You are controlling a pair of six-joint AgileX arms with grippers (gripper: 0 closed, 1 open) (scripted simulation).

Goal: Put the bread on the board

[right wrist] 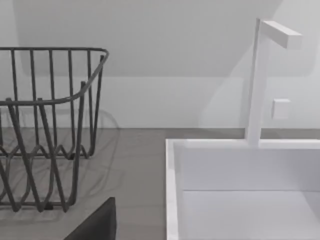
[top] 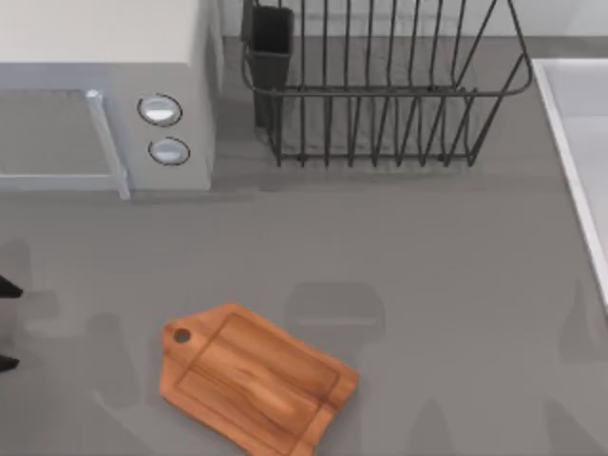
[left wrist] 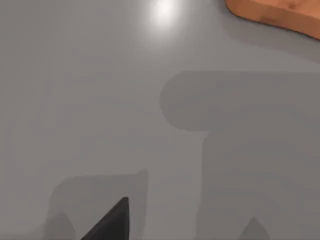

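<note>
Top view: reddish-brown rectangular wooden board [top: 255,388] lies bare, well in front of the dark wire rack [top: 380,85]; I can't tell either gripper's jaw state.

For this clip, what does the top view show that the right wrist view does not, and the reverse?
Top view alone: the reddish-brown board lying flat near the front of the table, handle with its hole toward the left, nothing on it, and a white microwave at the back left. Right wrist view alone: a white faucet rising behind the sink. Both: the dark wire dish rack at the back and the white sink at the table's right.
</note>
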